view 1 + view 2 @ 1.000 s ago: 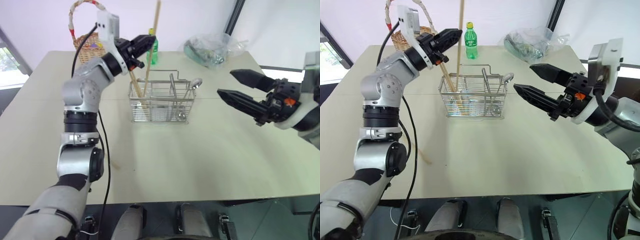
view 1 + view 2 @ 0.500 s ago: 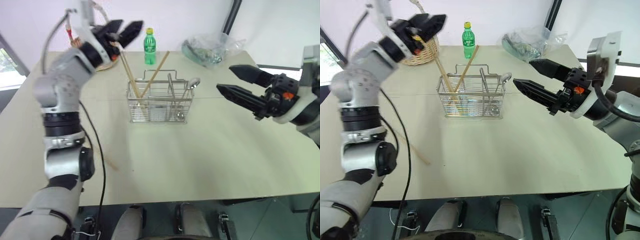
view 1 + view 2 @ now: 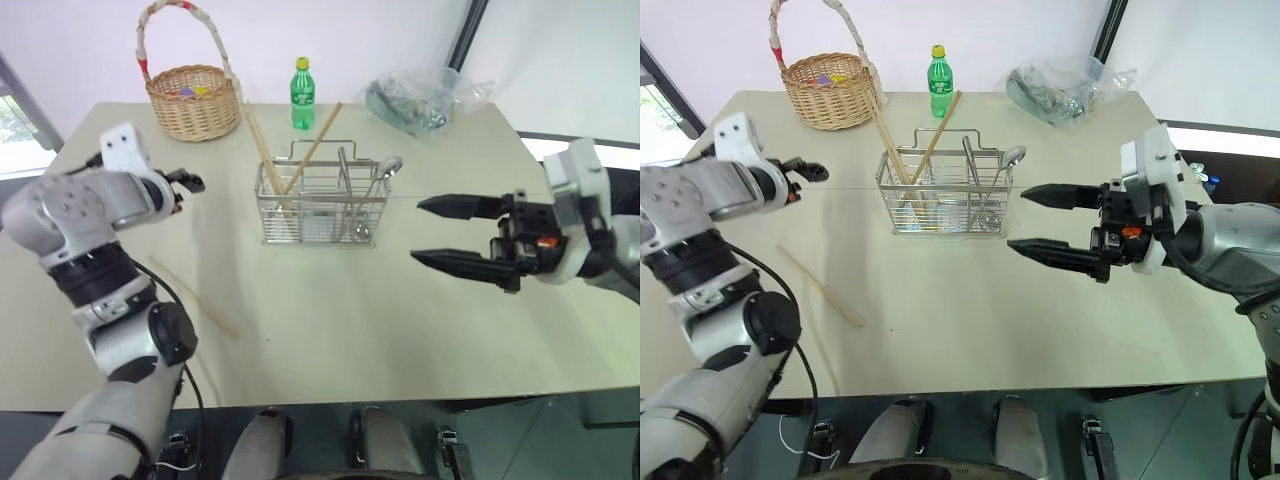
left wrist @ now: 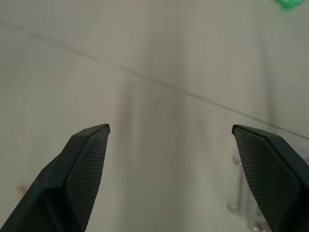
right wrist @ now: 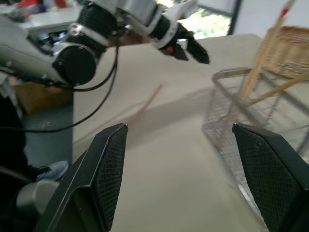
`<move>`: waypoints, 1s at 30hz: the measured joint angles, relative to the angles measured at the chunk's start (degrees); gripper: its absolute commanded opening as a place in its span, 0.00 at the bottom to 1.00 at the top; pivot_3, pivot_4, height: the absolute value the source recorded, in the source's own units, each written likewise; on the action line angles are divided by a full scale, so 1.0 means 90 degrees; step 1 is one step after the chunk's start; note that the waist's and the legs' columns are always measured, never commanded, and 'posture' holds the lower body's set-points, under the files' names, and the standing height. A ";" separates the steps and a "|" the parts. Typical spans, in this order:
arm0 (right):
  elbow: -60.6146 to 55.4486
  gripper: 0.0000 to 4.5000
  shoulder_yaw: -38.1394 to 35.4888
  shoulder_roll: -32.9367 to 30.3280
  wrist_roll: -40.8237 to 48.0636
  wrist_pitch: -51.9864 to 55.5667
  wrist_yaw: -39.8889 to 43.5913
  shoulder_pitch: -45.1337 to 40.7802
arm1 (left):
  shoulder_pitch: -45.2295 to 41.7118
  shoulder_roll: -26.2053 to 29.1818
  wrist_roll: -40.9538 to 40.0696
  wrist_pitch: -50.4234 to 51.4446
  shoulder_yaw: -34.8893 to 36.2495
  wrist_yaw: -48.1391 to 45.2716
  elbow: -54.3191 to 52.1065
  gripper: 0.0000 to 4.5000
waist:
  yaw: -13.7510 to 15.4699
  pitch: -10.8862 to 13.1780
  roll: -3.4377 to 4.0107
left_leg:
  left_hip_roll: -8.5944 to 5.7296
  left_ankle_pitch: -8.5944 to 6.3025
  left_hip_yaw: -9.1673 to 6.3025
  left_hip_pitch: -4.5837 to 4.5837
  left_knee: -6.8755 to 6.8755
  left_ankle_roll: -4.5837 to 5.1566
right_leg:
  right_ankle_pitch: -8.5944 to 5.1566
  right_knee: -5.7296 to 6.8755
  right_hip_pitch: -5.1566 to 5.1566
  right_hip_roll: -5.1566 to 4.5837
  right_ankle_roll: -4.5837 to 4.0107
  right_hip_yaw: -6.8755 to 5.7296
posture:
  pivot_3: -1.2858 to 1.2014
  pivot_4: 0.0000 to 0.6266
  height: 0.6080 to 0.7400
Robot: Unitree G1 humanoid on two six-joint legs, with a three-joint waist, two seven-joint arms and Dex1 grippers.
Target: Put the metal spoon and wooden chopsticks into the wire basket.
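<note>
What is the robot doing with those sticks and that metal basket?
It is tidying cutlery into the wire basket. Three wooden chopsticks and the metal spoon already stand in it. One more chopstick lies on the table near the robot's left arm. The left gripper and the right gripper are both open and hold nothing.

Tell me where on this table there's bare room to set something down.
Free: the broad near strip of the table between the loose chopstick and the right gripper, and the near right corner. Crowded: the far edge, with the wicker basket, green bottle and plastic bag, and the middle around the wire basket.
</note>
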 measured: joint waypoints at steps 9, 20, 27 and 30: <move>-0.0219 0.80 0.0401 0.0158 -0.0452 -0.0321 0.0478 0.0279 | 0.0240 -0.0198 -0.0144 -0.0001 0.0271 0.1578 0.0005 0.95 | 0.0162 -0.0005 -0.0004 | -0.0003 -0.0002 0.0004 -0.0006 0.0019 -0.0002 | 0.0001 0.0000 0.0002 -0.0008 0.0002 0.0005 | 0.52 0.24 0.50; -0.0664 0.80 0.0265 0.0435 -0.0240 -0.0247 -0.0130 0.0810 | 0.0511 -0.0552 -0.0158 0.0000 0.0556 0.2275 0.0871 0.95 | 0.0288 -0.0008 -0.0009 | -0.0007 -0.0003 0.0007 -0.0019 0.0033 -0.0001 | 0.0002 0.0001 -0.0006 -0.0011 0.0002 0.0004 | 0.52 0.24 0.50; -0.0754 0.80 0.0134 0.0439 -0.0234 -0.0249 -0.0330 0.0935 | 0.0244 -0.0530 0.0583 -0.0012 0.0555 0.1866 0.1337 0.79 | 0.0282 -0.0023 0.0015 | -0.0007 -0.0005 0.0012 -0.0014 0.0032 0.0001 | 0.0002 0.0003 -0.0003 -0.0011 0.0003 0.0004 | 0.52 0.24 0.50; -0.0765 0.80 0.0126 0.0454 -0.0202 -0.0248 -0.0444 0.0935 | 0.0122 -0.0456 0.0940 -0.0143 0.0569 0.1611 0.1617 0.48 | 0.0294 -0.0029 0.0024 | -0.0008 -0.0005 0.0012 -0.0013 0.0032 0.0002 | 0.0002 0.0002 0.0001 -0.0013 0.0003 0.0003 | 0.52 0.24 0.50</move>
